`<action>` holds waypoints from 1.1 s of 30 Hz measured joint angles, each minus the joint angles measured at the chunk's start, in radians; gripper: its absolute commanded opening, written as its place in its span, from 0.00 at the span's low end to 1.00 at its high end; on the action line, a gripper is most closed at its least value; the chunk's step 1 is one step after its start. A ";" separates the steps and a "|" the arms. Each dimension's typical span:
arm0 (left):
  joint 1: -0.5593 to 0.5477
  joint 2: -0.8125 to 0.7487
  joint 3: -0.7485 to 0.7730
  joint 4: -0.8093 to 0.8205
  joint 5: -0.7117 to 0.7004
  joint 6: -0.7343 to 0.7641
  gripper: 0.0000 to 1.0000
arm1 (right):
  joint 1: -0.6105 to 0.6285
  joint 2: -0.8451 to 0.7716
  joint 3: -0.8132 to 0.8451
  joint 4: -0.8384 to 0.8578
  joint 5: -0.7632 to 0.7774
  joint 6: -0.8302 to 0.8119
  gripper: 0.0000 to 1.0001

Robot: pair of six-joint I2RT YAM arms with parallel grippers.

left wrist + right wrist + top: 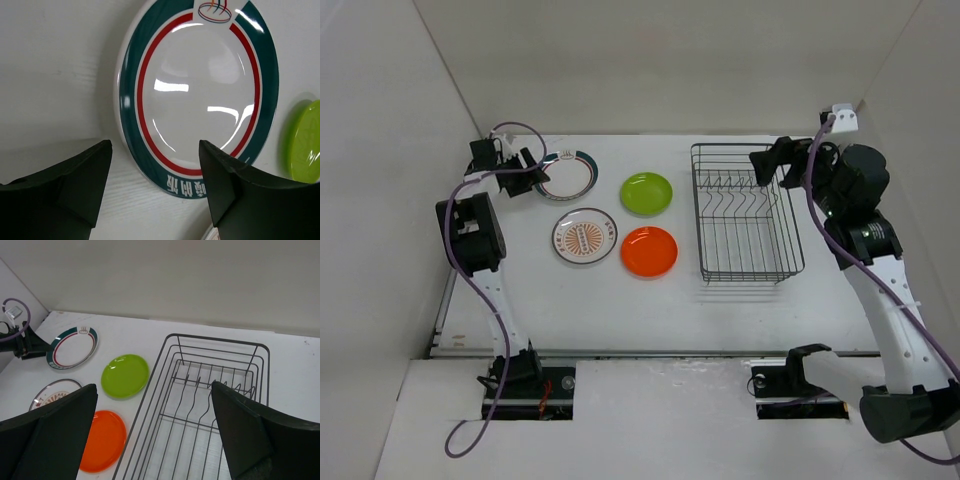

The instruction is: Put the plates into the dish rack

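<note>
- White tabletop (620, 310), boxed in by plain white walls (670, 70), carries all four plates lying flat. The rectangular dark wire dish rack (748, 230) stands empty at three o'clock of them, and nothing is loaded yet.
- Left gripper (155, 145) sits low at the nine o'clock edge of the round white plate with the teal-and-red striped rim (200, 95), as seen from overhead. Its jaws are partly apart with the rim lying between them. Contact cannot be confirmed, and nothing is lifted.
- First risk: the plate is flat and glossy, so fingers (65, 185) meeting the rim too high are likely to skate off. They could also shove the plate toward the far wall instead of pinching it.
- Second risk: an edge-only pinch leaves the plate's weight hanging to one side. The plate may pivot or slip during the carry and drop on the lime green round plate (647, 193) at three o'clock of it. It could equally land on the sunburst-patterned white plate (585, 237) at six o'clock or the glossy orange plate (649, 251) at five o'clock.
- Right gripper (155, 440) hangs wide open and empty over the rack's twelve o'clock end. Judging by its position, it could block or strike an incoming arm.
- At the rack, a plate arriving tilted may catch the upright prongs (740, 186) and nudge the light wire frame.
</note>
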 measured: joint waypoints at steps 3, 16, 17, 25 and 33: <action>0.000 0.045 0.041 0.003 0.003 -0.007 0.50 | 0.006 0.022 0.000 0.006 -0.006 0.000 1.00; 0.005 0.176 0.179 0.013 0.064 -0.059 0.00 | 0.010 0.077 -0.001 0.025 -0.015 0.000 1.00; 0.005 0.180 0.186 0.013 0.076 -0.069 0.00 | 0.010 0.080 -0.001 0.029 -0.015 0.000 1.00; 0.018 0.190 0.165 0.064 0.130 -0.108 0.00 | 0.019 0.148 -0.018 0.066 -0.014 0.035 1.00; 0.050 0.086 0.042 0.173 0.220 -0.207 0.00 | 0.063 0.254 -0.091 0.236 -0.056 0.087 1.00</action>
